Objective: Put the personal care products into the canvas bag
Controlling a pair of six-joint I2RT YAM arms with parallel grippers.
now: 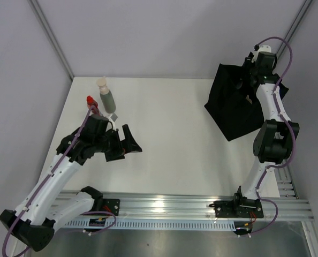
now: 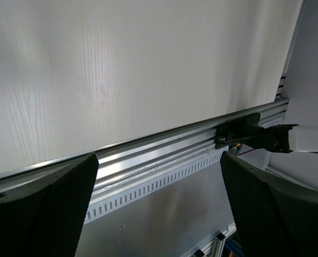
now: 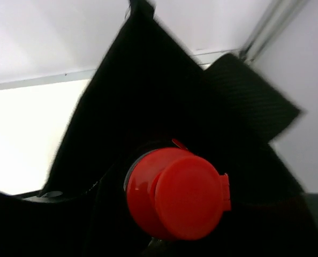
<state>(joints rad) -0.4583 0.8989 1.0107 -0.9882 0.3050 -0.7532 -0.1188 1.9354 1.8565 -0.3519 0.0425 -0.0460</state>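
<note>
Closest to the right wrist lens, a red plastic bottle with a round flip cap (image 3: 175, 193) fills the lower centre. The right gripper (image 1: 245, 88) clamps it over the soft black fabric tote bag (image 1: 231, 115) at the overhead view's upper right. Released off-centre, it could catch a floppy edge and drop outside. The left gripper (image 2: 159, 209) gapes wide and empty at lower left, near a grey-green bottle with cream cap (image 1: 106, 97) and a small red-capped bottle (image 1: 89, 100).
</note>
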